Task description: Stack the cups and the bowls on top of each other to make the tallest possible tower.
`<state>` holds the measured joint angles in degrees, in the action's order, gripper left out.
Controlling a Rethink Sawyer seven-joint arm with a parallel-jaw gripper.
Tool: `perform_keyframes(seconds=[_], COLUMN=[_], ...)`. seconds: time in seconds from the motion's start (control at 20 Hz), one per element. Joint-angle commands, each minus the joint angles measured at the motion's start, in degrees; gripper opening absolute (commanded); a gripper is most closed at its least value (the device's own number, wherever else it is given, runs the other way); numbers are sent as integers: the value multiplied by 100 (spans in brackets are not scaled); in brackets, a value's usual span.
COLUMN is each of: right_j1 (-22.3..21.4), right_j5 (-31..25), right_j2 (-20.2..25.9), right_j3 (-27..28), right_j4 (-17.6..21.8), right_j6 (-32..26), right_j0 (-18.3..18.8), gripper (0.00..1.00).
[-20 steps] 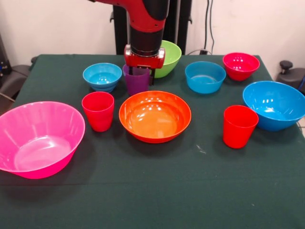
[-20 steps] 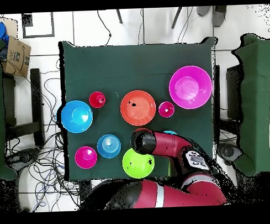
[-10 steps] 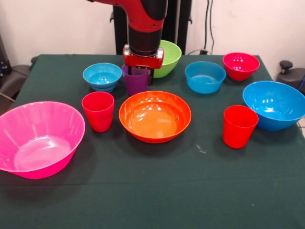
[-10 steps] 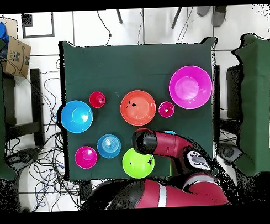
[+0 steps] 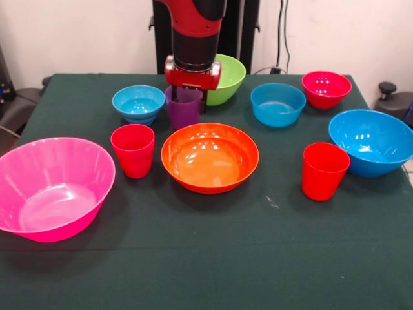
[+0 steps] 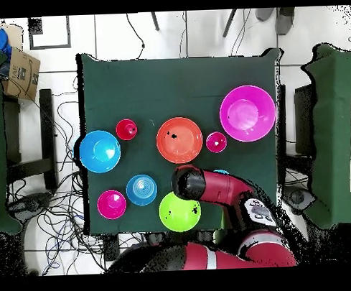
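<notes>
The purple cup [image 5: 184, 111] stands upright on the table between a small blue bowl [image 5: 139, 103] and the lime green bowl [image 5: 227, 76]. My gripper [image 5: 190, 101] hangs straight over it, open, its dark fingers [image 5: 205, 104] down around the cup's rim. In the overhead view my arm [image 6: 185, 183] hides the purple cup. The orange bowl [image 5: 210, 157] sits just in front of the cup. Two red cups [image 5: 133, 150] [image 5: 324, 170] stand either side of the orange bowl. Every piece stands alone; there is no tower.
The large pink bowl [image 5: 51, 187] is at front left and the large blue bowl [image 5: 373, 142] at right. The second small blue bowl [image 5: 277, 103] and the red-magenta bowl [image 5: 326, 88] are at back right. The green cloth [image 5: 213, 258] covers the table.
My gripper has barely moved at the purple cup. The cup has stayed in place on the table.
</notes>
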<state>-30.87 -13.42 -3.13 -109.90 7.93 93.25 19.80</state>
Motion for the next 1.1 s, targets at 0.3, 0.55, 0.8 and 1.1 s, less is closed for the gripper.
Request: perform_keyframes(seconds=[0.3, 0.55, 0.8, 1.1], right_j1=[-336, -157, -106, -193], right_j5=[-361, -98, -82, -207], right_j2=[581, 573, 597, 625], right_j3=[-168, -133, -207, -314], right_j4=[-365, -386, -412, -482], right_j6=[981, 1093, 1138, 1181], right_j0=[6, -15, 11, 10], gripper=[100, 100, 100, 100])
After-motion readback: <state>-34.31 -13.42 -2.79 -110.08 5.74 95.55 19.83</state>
